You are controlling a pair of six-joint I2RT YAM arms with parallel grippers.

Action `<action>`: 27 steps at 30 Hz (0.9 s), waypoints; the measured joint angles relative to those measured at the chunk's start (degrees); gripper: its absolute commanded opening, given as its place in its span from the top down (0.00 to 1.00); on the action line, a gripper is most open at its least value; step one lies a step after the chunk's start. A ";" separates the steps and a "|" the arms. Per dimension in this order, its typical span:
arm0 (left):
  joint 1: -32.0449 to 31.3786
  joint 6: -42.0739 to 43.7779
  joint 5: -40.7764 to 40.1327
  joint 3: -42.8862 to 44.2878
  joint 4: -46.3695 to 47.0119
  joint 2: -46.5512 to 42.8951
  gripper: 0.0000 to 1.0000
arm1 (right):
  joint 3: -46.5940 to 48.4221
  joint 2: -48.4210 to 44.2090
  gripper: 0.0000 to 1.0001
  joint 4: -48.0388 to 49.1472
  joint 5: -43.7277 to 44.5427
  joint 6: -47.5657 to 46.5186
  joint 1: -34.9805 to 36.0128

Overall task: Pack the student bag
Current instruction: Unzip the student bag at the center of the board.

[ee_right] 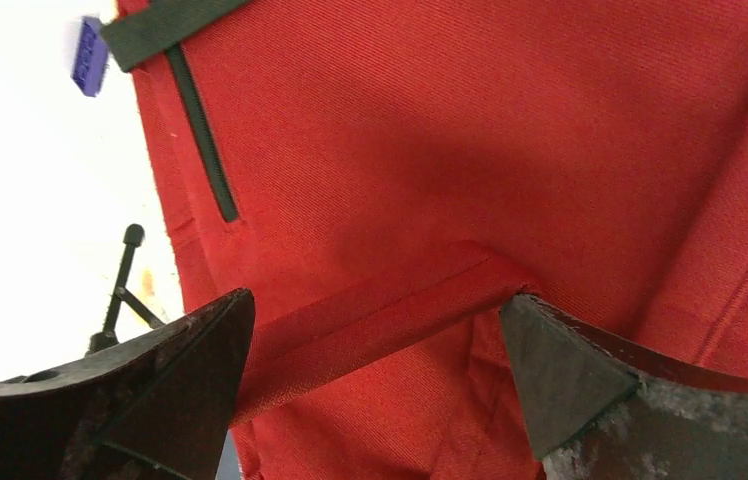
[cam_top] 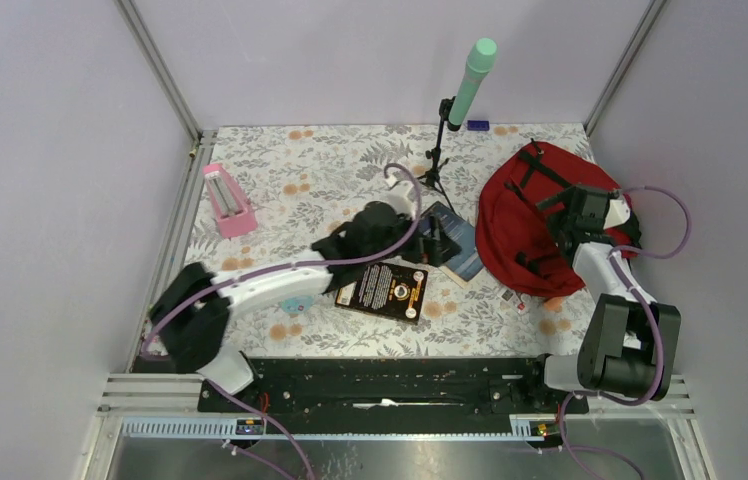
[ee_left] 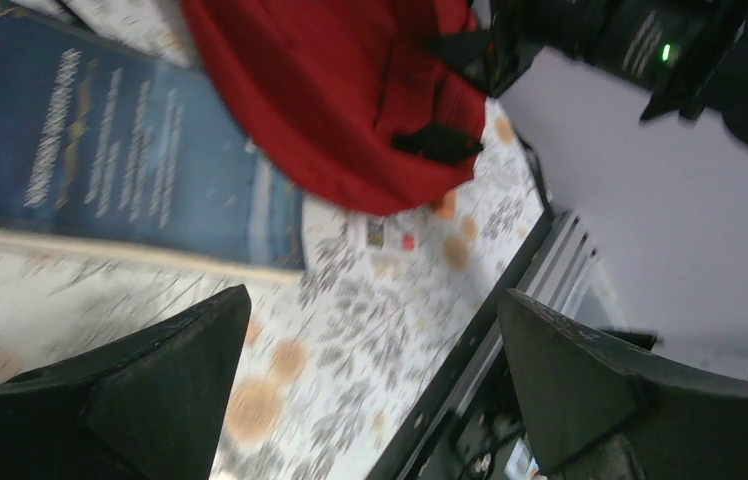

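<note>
The student bag is a dark-red backpack with black straps, lying at the right of the flowered table. My right gripper hangs over its right side. In the right wrist view the right gripper is open, its fingers either side of a raised red strap of the bag. My left gripper is open above the tablecloth, just left of the bag. In the left wrist view only cloth lies between the open left gripper fingers, with the bag ahead.
A blue book lies by the bag's left edge, also the blue book in the left wrist view. A black book lies nearer the front. A pink case sits far left. A mint tube on a black stand is at the back.
</note>
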 measured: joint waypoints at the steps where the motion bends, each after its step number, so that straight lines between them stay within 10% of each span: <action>1: -0.39 -1.11 -0.09 2.05 1.49 3.15 0.01 | -0.79 -0.33 0.00 0.00 -0.02 -0.07 0.00; 12: -1.92 -12.72 -1.16 21.68 9.66 30.99 0.03 | -3.61 -4.70 0.00 -1.09 -1.36 -1.29 -0.07; 18: -2.12 -15.21 0.61 31.36 8.31 42.03 0.35 | -4.28 -7.82 0.00 -1.92 -2.58 -2.47 -0.07; 24: -2.75 -15.28 4.61 41.79 7.17 50.84 0.35 | -5.35 -11.13 0.00 -2.91 -2.60 -5.51 -0.07; 27: -3.21 -14.99 4.83 42.07 7.26 50.84 0.74 | -5.35 -13.35 0.00 -3.39 -2.56 -6.91 -0.07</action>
